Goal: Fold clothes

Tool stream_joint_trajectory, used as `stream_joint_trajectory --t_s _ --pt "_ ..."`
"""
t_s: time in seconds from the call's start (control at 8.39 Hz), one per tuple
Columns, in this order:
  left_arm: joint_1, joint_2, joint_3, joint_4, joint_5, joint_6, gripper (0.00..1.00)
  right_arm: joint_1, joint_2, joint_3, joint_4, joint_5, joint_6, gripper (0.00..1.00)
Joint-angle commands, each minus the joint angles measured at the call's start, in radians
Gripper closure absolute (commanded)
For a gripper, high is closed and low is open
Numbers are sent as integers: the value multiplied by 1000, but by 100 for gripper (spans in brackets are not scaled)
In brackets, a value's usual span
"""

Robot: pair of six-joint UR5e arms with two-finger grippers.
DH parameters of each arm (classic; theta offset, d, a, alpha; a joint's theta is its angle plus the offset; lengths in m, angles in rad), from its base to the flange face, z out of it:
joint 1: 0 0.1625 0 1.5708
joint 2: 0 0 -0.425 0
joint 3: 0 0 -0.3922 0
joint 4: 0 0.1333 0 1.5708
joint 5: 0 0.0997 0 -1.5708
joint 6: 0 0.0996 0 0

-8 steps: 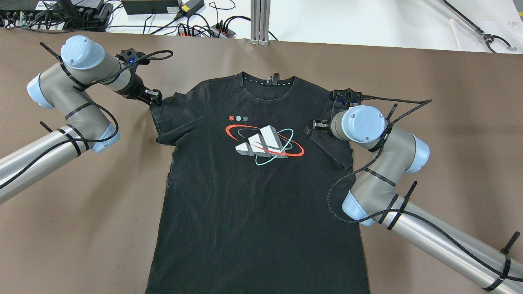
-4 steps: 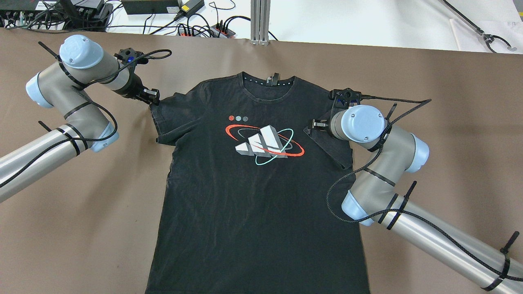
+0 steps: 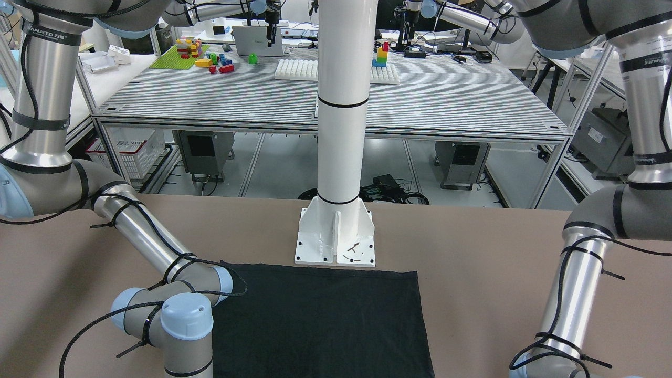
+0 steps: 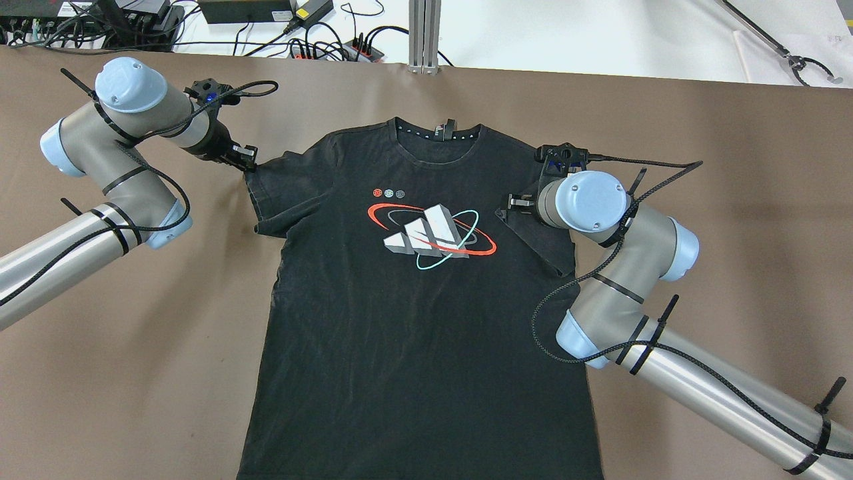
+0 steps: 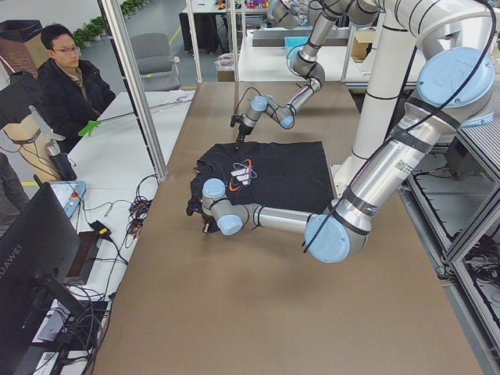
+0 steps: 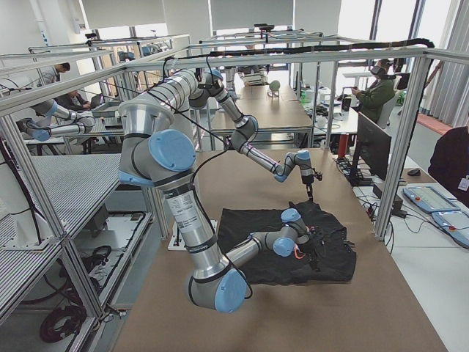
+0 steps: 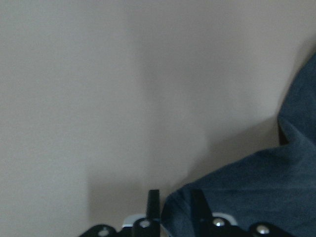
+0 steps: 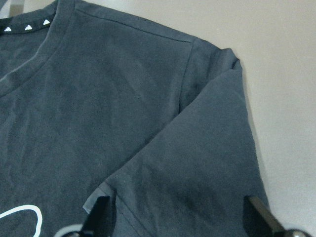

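Brown table, black T-shirt, white post beside hem

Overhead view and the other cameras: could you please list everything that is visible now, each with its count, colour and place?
T-shirt: one, black with a red, white and turquoise print, flat in the table's middle, the sleeve on the robot's right folded inward.
Table: one, brown cover, under everything.
Post: one, white, bolted to the table on the robot's side, beside the T-shirt's hem.
Cables: several, black, on the white surface beyond the table's far edge.
People: several, mostly dark clothes, off the table in the side views.
Left hand: one, black, closing on the other sleeve's edge.
Right hand: one, black, open above the folded sleeve.
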Motion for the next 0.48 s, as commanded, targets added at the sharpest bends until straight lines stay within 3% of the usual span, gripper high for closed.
stream_joint_trajectory --t_s 0.0,0.12,0.36 --pt "2 3 1 1 1 -2 94 0 1 0 2 0 0 6" --pt "-1 -1 -2 1 -1 -6 100 0 1 0 2 0 0 6" --pt "-13 -2 -35 9 -19 -11 100 0 5 0 2 0 0 6"
